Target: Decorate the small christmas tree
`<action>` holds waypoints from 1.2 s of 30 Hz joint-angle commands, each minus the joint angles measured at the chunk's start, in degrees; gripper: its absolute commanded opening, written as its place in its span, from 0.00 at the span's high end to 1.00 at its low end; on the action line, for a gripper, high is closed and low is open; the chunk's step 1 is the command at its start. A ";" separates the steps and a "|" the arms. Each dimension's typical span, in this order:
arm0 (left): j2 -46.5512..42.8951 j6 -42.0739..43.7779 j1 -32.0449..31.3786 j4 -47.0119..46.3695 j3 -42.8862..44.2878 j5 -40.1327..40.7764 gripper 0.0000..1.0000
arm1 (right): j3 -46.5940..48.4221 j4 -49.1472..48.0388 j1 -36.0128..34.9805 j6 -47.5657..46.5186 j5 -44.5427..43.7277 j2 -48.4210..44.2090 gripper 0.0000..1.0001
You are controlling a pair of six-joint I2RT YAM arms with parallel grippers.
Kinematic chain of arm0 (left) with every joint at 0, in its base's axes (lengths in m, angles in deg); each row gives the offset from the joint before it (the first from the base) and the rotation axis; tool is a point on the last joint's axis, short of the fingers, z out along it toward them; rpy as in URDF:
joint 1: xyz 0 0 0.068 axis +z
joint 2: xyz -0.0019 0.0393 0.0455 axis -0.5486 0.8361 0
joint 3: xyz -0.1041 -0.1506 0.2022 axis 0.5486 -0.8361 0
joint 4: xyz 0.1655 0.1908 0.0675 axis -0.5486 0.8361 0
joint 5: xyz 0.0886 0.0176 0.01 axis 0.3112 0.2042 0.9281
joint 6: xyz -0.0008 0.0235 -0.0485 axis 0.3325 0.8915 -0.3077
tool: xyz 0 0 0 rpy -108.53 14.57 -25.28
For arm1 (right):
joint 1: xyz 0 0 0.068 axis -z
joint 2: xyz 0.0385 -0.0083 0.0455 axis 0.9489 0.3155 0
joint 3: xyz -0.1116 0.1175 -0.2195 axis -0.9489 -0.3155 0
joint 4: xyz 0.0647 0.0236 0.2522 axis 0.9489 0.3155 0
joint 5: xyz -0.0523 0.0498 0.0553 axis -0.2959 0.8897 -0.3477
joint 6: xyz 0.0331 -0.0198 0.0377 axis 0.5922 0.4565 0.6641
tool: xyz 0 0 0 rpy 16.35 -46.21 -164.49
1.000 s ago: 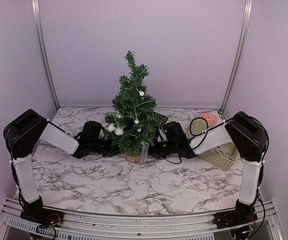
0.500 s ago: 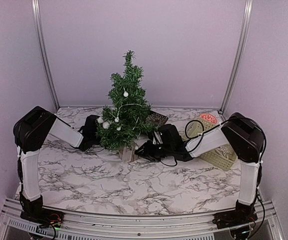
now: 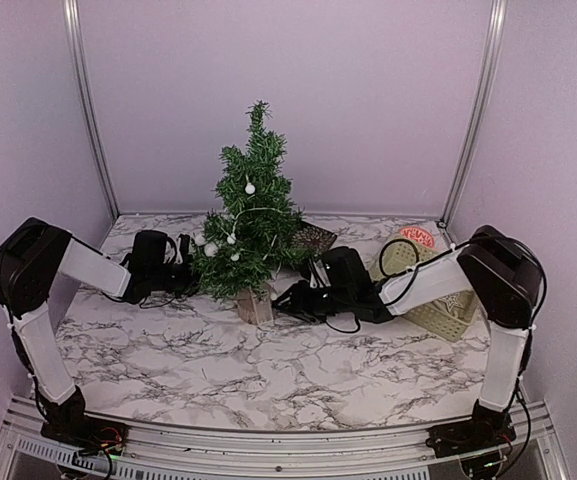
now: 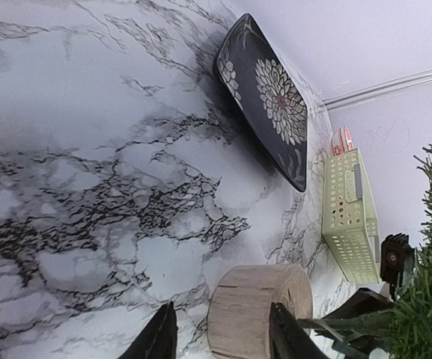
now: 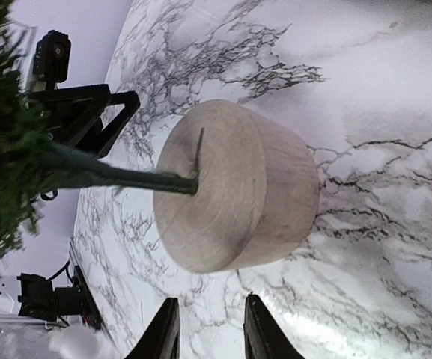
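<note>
Top external: pale-green basket (image 3: pixel 438 315) at right, red-and-white piece (image 3: pixel 418 237) at its far end. Left gripper (image 4: pixel 223 318) spread beside the small christmas tree (image 3: pixel 248 225); right gripper (image 5: pixel 212 310) spread, empty.

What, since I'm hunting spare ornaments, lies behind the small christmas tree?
A dark flower-patterned plate lies behind the small christmas tree; branches cover the plate's left part and anything else there.
</note>
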 commanded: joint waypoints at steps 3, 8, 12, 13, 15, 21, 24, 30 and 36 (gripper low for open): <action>-10.81 2.79 2.99 5.00 -6.40 6.10 0.53 | -2.75 10.62 1.36 -3.70 -5.24 -13.22 0.70; -20.19 8.94 5.48 14.13 -7.89 15.65 0.44 | -3.02 28.12 3.78 -5.37 -8.66 -22.15 0.68; -26.51 13.82 6.07 20.24 -6.84 21.23 0.35 | -3.09 37.64 8.71 -9.72 -9.95 -29.70 0.65; -27.54 14.73 6.17 21.77 -6.29 22.25 0.33 | -2.81 39.78 10.29 -11.34 -10.28 -31.68 0.63; -28.66 16.66 6.24 24.64 -4.99 22.87 0.33 | -2.09 43.63 14.18 -15.28 -10.40 -35.16 0.61; -28.62 18.23 6.49 29.90 -1.81 20.46 0.32 | 0.54 51.08 29.87 -29.78 -5.36 -37.73 0.59; -28.14 17.63 6.51 31.06 -0.28 17.95 0.31 | 1.47 53.59 35.24 -36.05 -2.88 -34.97 0.59; -28.07 16.80 6.43 31.58 0.68 17.24 0.31 | 3.50 55.92 36.75 -41.16 -8.26 -27.59 0.59; -28.60 17.21 6.46 32.05 1.20 18.62 0.30 | 5.85 56.36 39.68 -42.91 -17.79 -22.93 0.61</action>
